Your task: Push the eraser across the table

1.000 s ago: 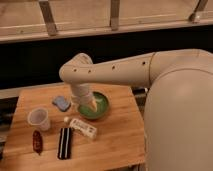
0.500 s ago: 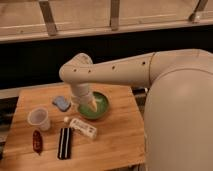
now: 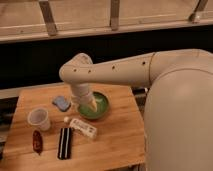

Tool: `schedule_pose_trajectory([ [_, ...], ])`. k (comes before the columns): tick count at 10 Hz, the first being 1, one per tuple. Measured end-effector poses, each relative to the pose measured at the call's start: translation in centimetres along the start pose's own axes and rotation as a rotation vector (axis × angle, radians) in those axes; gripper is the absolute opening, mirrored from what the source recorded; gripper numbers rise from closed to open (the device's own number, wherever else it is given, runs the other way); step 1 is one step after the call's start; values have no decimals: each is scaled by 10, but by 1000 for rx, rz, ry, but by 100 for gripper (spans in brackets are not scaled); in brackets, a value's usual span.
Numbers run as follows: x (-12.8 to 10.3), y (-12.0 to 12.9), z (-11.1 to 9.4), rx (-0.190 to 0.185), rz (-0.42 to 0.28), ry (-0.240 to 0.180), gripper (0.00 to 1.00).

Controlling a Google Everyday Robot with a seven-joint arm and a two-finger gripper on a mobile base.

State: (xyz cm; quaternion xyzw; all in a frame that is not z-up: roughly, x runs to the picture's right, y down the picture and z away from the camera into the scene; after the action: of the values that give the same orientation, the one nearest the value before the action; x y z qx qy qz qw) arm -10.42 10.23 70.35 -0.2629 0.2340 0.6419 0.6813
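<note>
The eraser (image 3: 64, 143), a long flat black block with pale stripes, lies near the front edge of the wooden table (image 3: 120, 135), left of centre. The white arm reaches in from the right, and its gripper (image 3: 91, 103) hangs over the green bowl (image 3: 101, 109) at the table's middle back. The gripper is behind and to the right of the eraser, well apart from it, with the white bottle (image 3: 83, 128) lying between them.
A clear plastic cup (image 3: 39, 119) stands at the left. A dark red packet (image 3: 37, 141) lies left of the eraser. A small blue-grey pad (image 3: 61, 103) lies behind the cup. The robot's white body (image 3: 180, 125) fills the right side.
</note>
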Motion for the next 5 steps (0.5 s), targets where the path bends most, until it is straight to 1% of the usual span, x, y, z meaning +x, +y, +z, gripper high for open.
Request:
schedule_pose_trajectory([
  [2, 0, 0, 0, 0, 0, 0, 65],
  [3, 0, 0, 0, 0, 0, 0, 63],
  [5, 0, 0, 0, 0, 0, 0, 48],
])
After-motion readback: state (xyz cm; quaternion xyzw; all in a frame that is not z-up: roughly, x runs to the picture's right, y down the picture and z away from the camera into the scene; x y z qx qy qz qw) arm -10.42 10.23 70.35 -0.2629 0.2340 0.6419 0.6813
